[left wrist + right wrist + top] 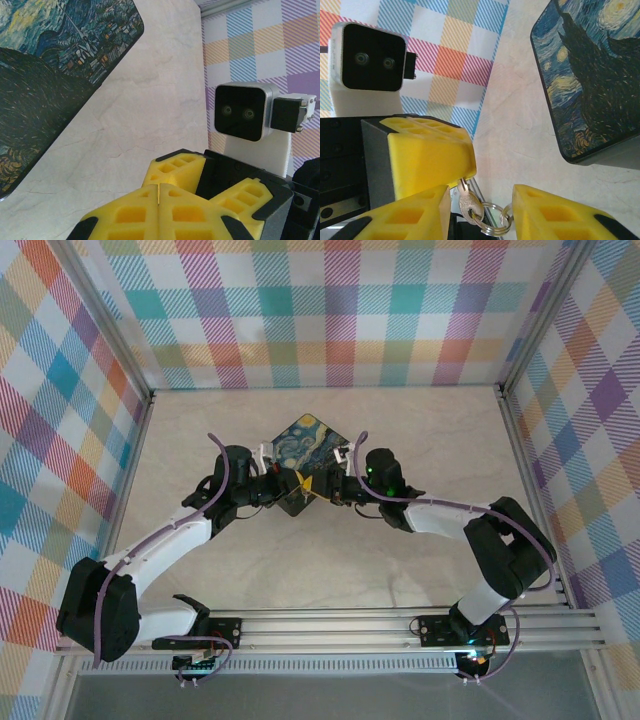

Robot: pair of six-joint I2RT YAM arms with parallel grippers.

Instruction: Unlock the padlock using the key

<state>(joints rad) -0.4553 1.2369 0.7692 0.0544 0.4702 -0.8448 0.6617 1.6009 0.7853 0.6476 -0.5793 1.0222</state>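
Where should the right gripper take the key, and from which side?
Grip the key by its flat rounded head, above the ring, coming from the ring end: its narrow end appears pinched in the shut left gripper. The open right gripper flanks it, but the head's broad face shows flat-on in its wrist view, so closing would probably meet thin edges; rolling the wrist should help.
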